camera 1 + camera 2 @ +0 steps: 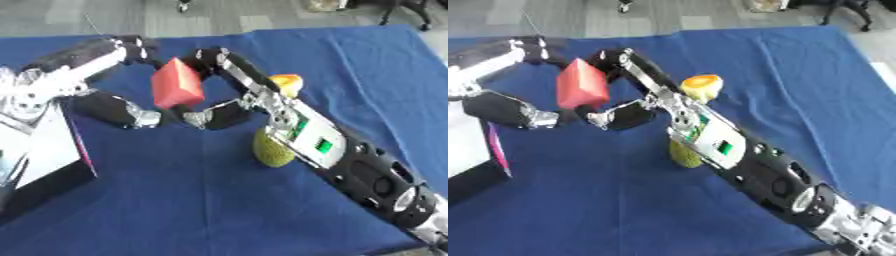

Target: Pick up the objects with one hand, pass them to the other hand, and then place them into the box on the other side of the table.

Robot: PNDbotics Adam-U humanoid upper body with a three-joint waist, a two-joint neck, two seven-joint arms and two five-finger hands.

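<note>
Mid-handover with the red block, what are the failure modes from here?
1. The red block sits between the left hand and right hand; an early release could drop it on the blue cloth.
2. The right forearm hangs just above the green fruit and the yellow-orange object; retracting may knock them.

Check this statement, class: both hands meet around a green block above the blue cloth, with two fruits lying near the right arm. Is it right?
Not quite. The block is red, not green, as the left eye view shows. The rest stands: left hand and right hand meet around it above the blue cloth, fruits beside the right arm.
</note>
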